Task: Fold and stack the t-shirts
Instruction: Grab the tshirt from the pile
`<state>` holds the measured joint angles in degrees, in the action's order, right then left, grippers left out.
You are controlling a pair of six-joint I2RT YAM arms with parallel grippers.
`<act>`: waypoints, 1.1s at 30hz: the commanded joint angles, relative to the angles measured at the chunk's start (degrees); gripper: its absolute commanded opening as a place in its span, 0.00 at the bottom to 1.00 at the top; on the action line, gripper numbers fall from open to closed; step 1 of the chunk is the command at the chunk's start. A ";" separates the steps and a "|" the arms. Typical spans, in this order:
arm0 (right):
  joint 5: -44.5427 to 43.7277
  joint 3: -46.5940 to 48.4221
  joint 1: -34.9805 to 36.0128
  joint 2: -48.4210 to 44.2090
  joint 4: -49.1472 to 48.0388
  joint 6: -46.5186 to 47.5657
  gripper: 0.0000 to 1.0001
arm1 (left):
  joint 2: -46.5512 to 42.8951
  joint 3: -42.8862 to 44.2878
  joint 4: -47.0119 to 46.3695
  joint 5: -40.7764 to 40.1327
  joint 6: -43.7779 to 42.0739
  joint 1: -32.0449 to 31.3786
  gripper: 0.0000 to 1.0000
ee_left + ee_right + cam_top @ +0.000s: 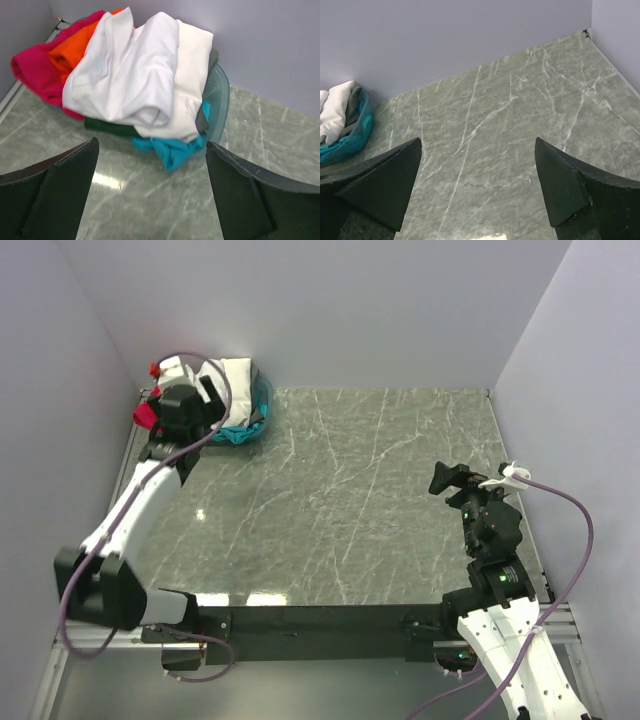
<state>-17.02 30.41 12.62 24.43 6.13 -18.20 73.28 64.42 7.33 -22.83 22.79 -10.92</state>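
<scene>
Nearest us, the left gripper holds its two dark fingers spread wide with nothing between them, just before the pile. The right gripper is likewise wide and empty, over bare table well apart from the shirts. The table is grey-green marble with pale veins. In its far left corner the pile sits in a bluish clear tub. The white shirt lies on top, crumpled in soft folds and rolled under at its near edge. Just right of it, the cream shirt drapes down the pile. The pink shirt bulges out at the left, touching the orange shirt above it. The teal shirt spills out at the near side. We see a strip of the green shirt beneath the white.
</scene>
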 commanded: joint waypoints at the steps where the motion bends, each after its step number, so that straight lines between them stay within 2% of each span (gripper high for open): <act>1: 0.23 -0.27 0.12 -0.34 0.81 -0.35 1.00 | 8.51 6.75 -1.71 -0.02 -4.15 1.16 0.92; 5: 0.49 -0.62 0.12 -1.66 0.81 -0.35 1.00 | 16.53 11.95 -1.88 1.12 -5.12 2.13 0.87; 9: 1.63 -0.88 0.12 -2.01 0.55 -0.44 1.00 | 23.56 14.59 -2.76 1.56 -5.82 2.92 0.76; 13: 1.81 -0.97 0.12 -1.75 0.37 -0.35 1.00 | 27.53 17.92 -1.54 1.30 -6.17 2.92 0.61; 18: 2.07 -0.79 0.12 -1.05 0.46 -0.44 1.00 | 30.26 20.13 -0.21 0.59 -7.23 2.92 0.52; 19: 2.25 -0.79 0.21 -1.05 0.55 -0.44 1.00 | 30.35 19.87 -0.56 0.59 -7.49 2.92 0.48; 21: 2.42 -0.97 0.12 -1.22 0.37 -0.44 1.00 | 30.44 19.78 -1.35 1.29 -7.93 2.92 0.27; 22: 2.51 -0.97 0.12 -1.31 0.29 -0.44 1.00 | 30.26 19.78 -1.53 1.47 -7.93 2.92 0.04; 23: 2.51 -1.06 0.12 -1.48 0.37 -0.44 0.99 | 30.09 19.78 -1.71 2.52 -8.02 2.92 0.01; 27: 2.60 -0.97 0.12 -1.66 0.55 -0.35 0.99 | 26.84 19.60 -1.45 5.07 -8.81 1.78 0.00; 33: 2.69 -0.97 0.12 -1.14 0.46 -0.35 0.98 | 15.60 23.11 2.24 7.44 -11.09 -4.63 0.00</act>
<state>-14.90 29.52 12.62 23.03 7.46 -18.41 98.06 81.89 10.35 -18.83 13.78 -12.32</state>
